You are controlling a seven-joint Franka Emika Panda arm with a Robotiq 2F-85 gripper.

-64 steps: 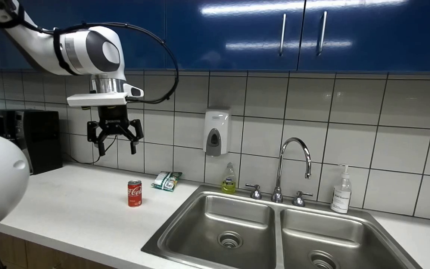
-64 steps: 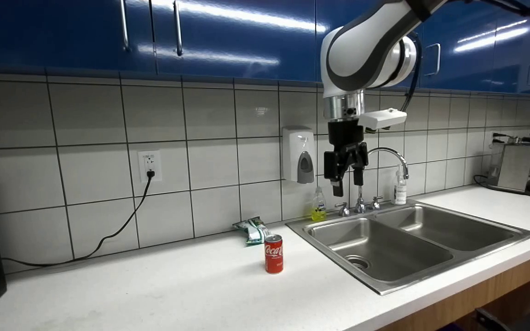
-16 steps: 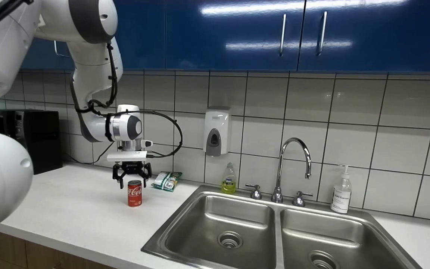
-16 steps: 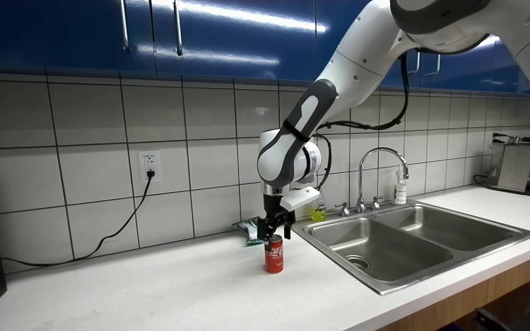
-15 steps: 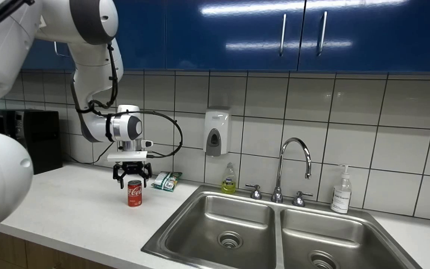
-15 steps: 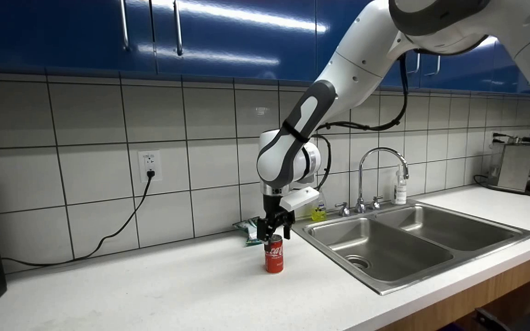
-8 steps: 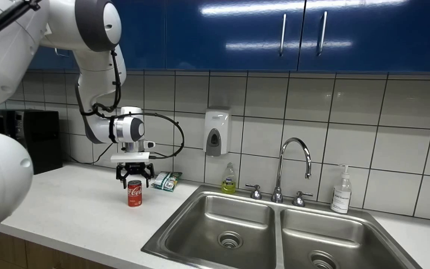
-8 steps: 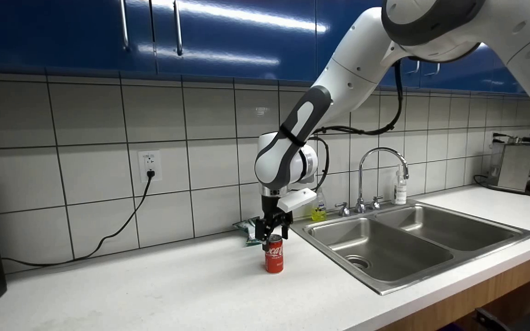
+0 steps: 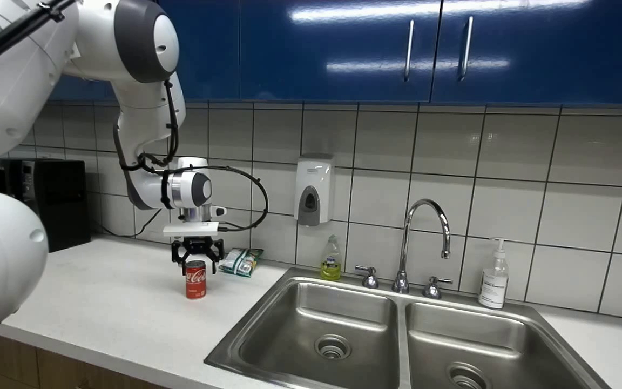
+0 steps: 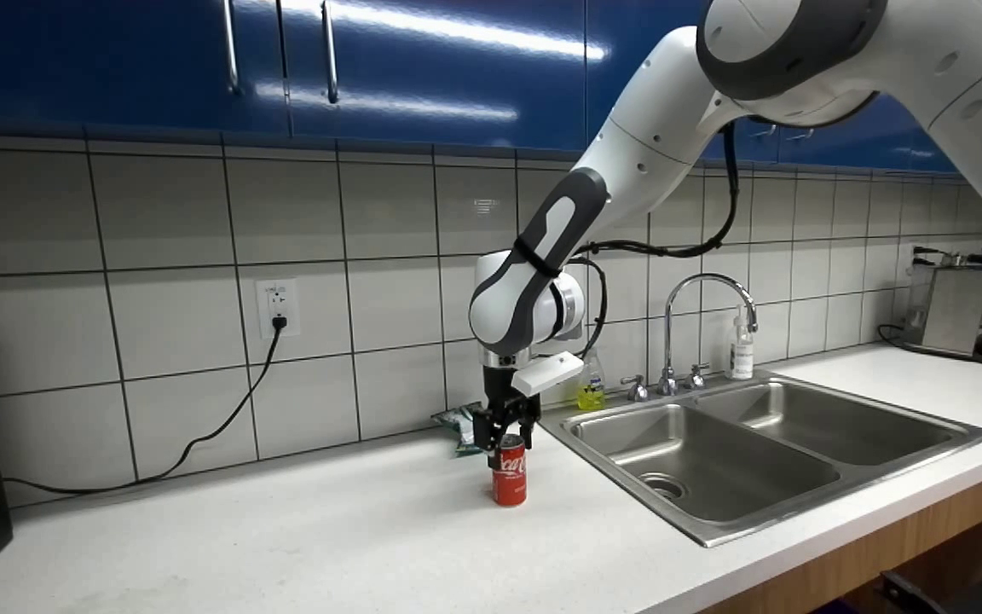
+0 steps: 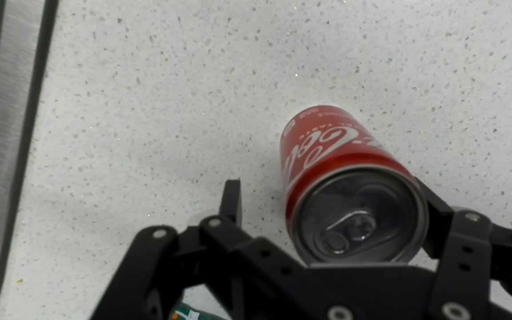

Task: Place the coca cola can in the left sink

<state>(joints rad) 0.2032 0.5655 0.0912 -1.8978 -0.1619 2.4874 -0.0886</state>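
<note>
The red coca cola can point(image 9: 196, 283) stands upright on the counter left of the sink; it also shows in an exterior view point(image 10: 510, 484). My gripper point(image 9: 198, 269) points down with its fingertips around the can's upper part. In the wrist view my gripper point(image 11: 327, 191) is open: the can point(image 11: 327, 142) sits close against or touching the right finger point(image 11: 436, 211), with a clear gap to the left finger point(image 11: 231, 200). The left sink point(image 9: 284, 340) is a steel basin with a round drain; it also shows in an exterior view point(image 10: 713, 477).
A green and white packet point(image 9: 241, 262) lies behind the can near the wall. A dish soap bottle point(image 9: 331, 262), a faucet point(image 9: 404, 248) and a pump bottle point(image 9: 493, 281) stand along the sink's back. The raised steel sink rim point(image 11: 2, 133) shows at the wrist view's left.
My gripper has come down from high above the counter to the can's top. In the last second it shifted slightly sideways and lower, and the can has moved very slightly with it.
</note>
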